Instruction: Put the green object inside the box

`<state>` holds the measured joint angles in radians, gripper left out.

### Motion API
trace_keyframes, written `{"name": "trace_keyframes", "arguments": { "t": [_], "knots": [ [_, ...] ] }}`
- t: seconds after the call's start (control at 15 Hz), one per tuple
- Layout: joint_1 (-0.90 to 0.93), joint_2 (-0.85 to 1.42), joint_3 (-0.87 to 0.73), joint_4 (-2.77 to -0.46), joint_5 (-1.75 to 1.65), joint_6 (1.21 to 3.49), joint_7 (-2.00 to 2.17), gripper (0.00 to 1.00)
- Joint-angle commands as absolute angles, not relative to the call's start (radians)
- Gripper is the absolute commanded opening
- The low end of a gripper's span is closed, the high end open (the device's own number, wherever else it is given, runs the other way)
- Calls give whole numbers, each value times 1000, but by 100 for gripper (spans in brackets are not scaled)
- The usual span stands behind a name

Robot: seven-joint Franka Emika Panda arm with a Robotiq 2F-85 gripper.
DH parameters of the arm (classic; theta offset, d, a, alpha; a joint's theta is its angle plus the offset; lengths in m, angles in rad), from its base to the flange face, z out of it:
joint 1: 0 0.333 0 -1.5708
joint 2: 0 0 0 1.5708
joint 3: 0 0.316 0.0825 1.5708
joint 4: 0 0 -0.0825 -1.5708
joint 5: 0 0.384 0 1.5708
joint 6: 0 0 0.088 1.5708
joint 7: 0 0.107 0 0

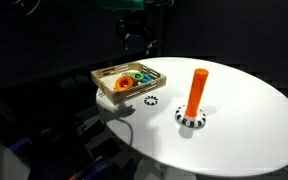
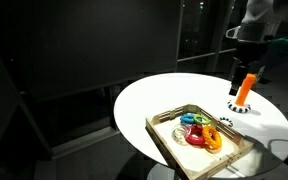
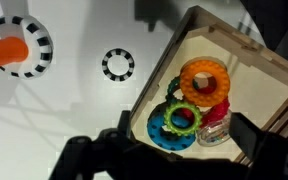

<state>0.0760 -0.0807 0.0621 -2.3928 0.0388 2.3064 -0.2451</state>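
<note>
The green object, a small toothed ring, lies inside the box, a shallow light-wood tray, on top of a blue piece. An orange ring, a red piece and a clear piece lie beside it in the tray. My gripper is open and empty, with its fingers to either side of the green ring and above it. In both exterior views the gripper hangs well above the box.
A tall orange cylinder stands on a black-and-white round base on the white round table. A small black-and-white ring lies on the table just outside the box.
</note>
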Motion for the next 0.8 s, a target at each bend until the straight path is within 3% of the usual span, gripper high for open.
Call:
{"name": "trace_keyframes", "arguments": {
  "t": [0.0, 0.73],
  "knots": [
    [60, -182, 53, -2427, -15, 2269, -163, 100],
    [37, -296, 41, -2385, -88, 2134, -77, 100]
  ]
}}
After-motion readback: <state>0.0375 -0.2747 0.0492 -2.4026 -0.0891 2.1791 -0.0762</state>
